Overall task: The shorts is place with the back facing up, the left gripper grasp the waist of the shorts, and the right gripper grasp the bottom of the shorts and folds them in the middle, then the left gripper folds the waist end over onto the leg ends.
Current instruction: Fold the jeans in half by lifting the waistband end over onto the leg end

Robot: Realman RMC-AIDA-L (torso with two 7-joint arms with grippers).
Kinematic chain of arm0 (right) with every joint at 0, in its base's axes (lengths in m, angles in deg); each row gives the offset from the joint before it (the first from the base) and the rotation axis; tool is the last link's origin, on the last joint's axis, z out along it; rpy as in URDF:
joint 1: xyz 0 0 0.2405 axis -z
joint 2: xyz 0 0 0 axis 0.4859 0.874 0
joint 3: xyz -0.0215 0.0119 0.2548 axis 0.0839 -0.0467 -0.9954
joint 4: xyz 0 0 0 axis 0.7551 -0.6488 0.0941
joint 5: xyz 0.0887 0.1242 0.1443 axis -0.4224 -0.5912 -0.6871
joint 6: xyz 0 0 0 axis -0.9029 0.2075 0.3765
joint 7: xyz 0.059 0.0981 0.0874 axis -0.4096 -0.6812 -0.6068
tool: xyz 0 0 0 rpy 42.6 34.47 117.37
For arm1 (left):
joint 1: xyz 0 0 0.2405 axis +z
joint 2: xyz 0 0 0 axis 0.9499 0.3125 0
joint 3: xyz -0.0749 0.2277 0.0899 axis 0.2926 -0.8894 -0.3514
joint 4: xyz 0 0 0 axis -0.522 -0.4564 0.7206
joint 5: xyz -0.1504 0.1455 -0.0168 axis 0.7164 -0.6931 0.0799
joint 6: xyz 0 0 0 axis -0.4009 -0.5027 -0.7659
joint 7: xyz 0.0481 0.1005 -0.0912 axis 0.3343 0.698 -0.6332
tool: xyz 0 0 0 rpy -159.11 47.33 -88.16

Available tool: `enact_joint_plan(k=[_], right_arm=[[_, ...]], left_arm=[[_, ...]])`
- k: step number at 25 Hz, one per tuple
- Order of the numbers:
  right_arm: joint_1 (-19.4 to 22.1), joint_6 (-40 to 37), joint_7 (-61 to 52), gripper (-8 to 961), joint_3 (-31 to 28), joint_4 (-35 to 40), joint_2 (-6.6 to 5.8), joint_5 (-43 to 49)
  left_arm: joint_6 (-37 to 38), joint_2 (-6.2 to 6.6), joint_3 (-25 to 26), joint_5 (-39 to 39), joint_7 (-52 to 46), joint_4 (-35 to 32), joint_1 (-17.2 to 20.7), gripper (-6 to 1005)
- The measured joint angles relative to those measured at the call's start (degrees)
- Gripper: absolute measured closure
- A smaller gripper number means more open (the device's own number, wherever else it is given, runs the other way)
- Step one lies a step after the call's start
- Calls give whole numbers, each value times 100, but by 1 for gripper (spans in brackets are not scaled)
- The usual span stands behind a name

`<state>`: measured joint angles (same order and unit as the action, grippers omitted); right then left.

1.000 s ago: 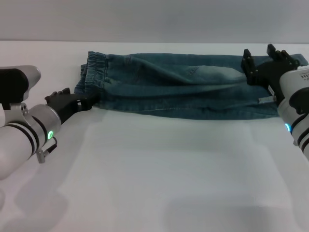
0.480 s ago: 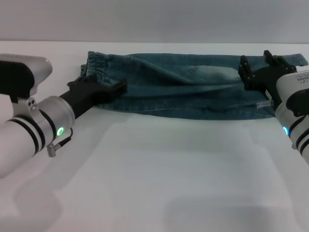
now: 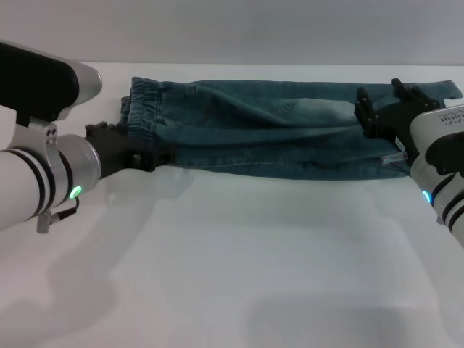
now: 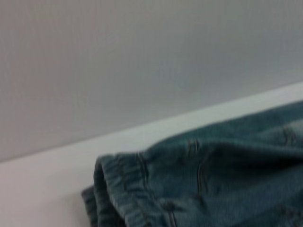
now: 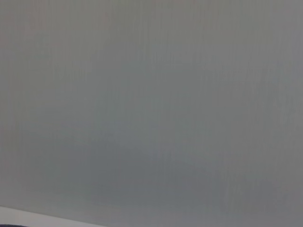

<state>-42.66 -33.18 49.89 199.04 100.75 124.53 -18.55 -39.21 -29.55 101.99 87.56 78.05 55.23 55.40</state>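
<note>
The shorts (image 3: 283, 130) lie folded lengthwise along the far side of the white table, a long blue-green denim strip. The waist of the shorts (image 3: 141, 109) is the ruffled band at their left end; in the left wrist view that waist (image 4: 118, 189) shows close up, with the denim (image 4: 227, 165) beside it. My left gripper (image 3: 148, 154) is at the near corner of the waist, hovering above the denim edge. The leg ends (image 3: 435, 90) lie at the right end, partly hidden behind my right gripper (image 3: 380, 101), which hovers over them, open.
The white table (image 3: 254, 254) stretches wide in front of the shorts. A grey wall (image 3: 232, 29) stands just behind the table's far edge, and the right wrist view shows only that wall (image 5: 151, 113).
My left gripper reached over the waist half a second ago and has pulled back to the waist's near corner, with the arm raised. The right gripper has edged slightly left.
</note>
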Motion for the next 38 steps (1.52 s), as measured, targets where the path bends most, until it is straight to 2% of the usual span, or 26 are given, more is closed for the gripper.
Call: enact_joint_plan(k=[5,6,7,9,11,12,13,14,16,18,20,21,23,25,26,29,31,33,35,38], right_arm=[[-4,0,0,443,16,-33,-2,7],[-5,0,0,443,31,-41,-2,7],[-6,0,0,443,39,-49,-2,7],[-14,0,0,443,56,-59,-2,8],[-29,-1,0,443,72,-64,-1,8],[-36,-1,1,443,80,-66,-1,8],[-40,-2,1,443,89,-71,-1,8],[-40,-2,1,443,89,-71,-1,8],[-32,-3,1,443,90,-83,-1,8],[-22,-3,1,443,95,-101,-1,7],[-16,-4,1,443,111,-133,1,-11],[-14,-5,1,443,120,-148,3,-19],[-10,-6,-6,443,137,-168,8,-26],[-24,-6,-53,443,146,-187,7,-26],[-37,-6,-86,443,150,-198,7,-23],[-64,-6,-118,443,156,-213,3,-11],[-74,-6,-122,442,161,-214,2,-5],[-80,-6,-124,442,161,-215,0,-3],[-87,13,-125,442,161,-218,0,-3],[-94,67,-126,442,161,-225,-1,-3]], left_arm=[[392,48,-3,549,88,-92,-150,152],[538,103,27,891,94,-125,-225,153],[538,103,27,891,94,-125,-225,153],[658,231,125,1427,39,-188,-353,153],[686,210,295,1508,-14,-203,-322,154],[687,136,464,1458,-35,-205,-236,154],[667,-16,738,1279,-51,-187,-70,154],[637,-225,1006,1008,-30,-145,107,155],[604,-510,1333,550,5,-70,334,155],[619,-867,1701,6,45,38,571,155],[653,-988,1844,-141,47,57,623,155],[674,-993,1883,-104,47,44,613,155],[674,-993,1883,-104,47,44,613,155],[770,-850,1866,261,49,-137,429,155],[836,-727,1788,541,49,-286,269,155],[926,-467,1493,1039,76,-596,-64,155],[977,-186,1061,1495,97,-818,-400,155],[978,-35,766,1635,97,-832,-573,156],[969,8,619,1614,100,-736,-630,156],[930,-29,603,1476,111,-569,-596,156]])
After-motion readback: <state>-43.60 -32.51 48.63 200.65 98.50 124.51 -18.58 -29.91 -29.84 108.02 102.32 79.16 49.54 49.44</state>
